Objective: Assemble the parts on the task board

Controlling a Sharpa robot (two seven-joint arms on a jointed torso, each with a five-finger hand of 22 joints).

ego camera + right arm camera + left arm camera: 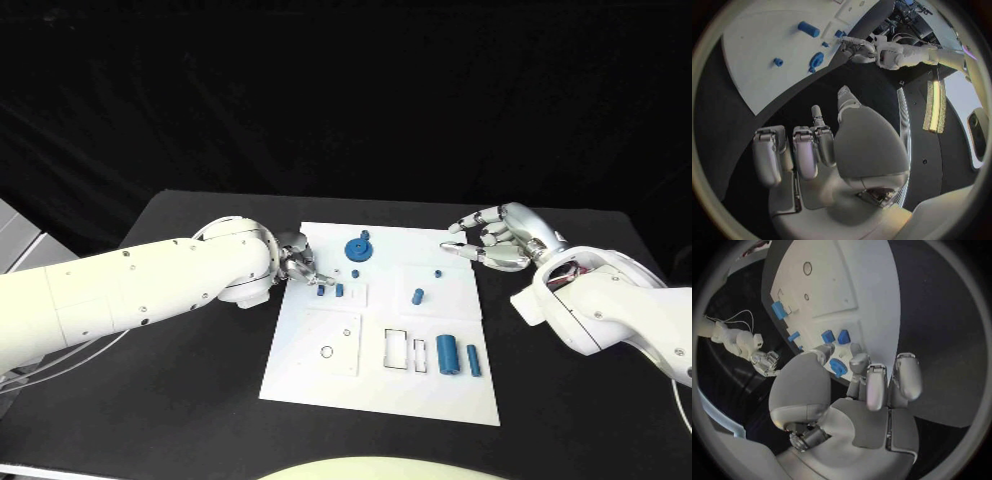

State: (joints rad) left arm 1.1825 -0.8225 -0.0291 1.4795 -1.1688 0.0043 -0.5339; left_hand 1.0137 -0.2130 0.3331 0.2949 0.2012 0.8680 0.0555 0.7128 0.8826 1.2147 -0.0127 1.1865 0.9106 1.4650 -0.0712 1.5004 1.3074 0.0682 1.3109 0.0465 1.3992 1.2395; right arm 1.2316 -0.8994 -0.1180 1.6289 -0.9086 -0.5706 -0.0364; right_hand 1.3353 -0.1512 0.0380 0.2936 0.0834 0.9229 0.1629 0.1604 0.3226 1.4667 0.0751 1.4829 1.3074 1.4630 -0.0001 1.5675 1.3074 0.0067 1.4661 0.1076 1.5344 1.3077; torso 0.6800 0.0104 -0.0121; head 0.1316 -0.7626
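1. Task board (378,385): white flat plate, centre of the black tabletop (173,395); carries recesses, outlined slots and small holes.
2. Blue parts, loose or seated on the board:
   - round gear-like piece (358,248) near the far edge, standing proud of the plate;
   - two small upright pegs (329,290) just beside the left hand's fingertips;
   - single short peg (417,296) mid-board;
   - two long bars (459,356) lying side by side near the right edge, next to the rectangular slots.
3. Left hand (296,262): at the board's left edge. In the left wrist view the small blue pieces lie on the board beyond the fingertips, so it is not grasping a part.
4. Right hand (498,238): hovering off the board's far right corner, fingers closed, holding nothing.
5. Handling, as judged: parts look like rigid moulded plastic, light, smooth and likely slippery; not fragile, yet easily tipped or flicked away.
6. Where to take hold, as judged: pegs across their sides near the top; bars across the narrow width at mid-length; the gear by its rim.
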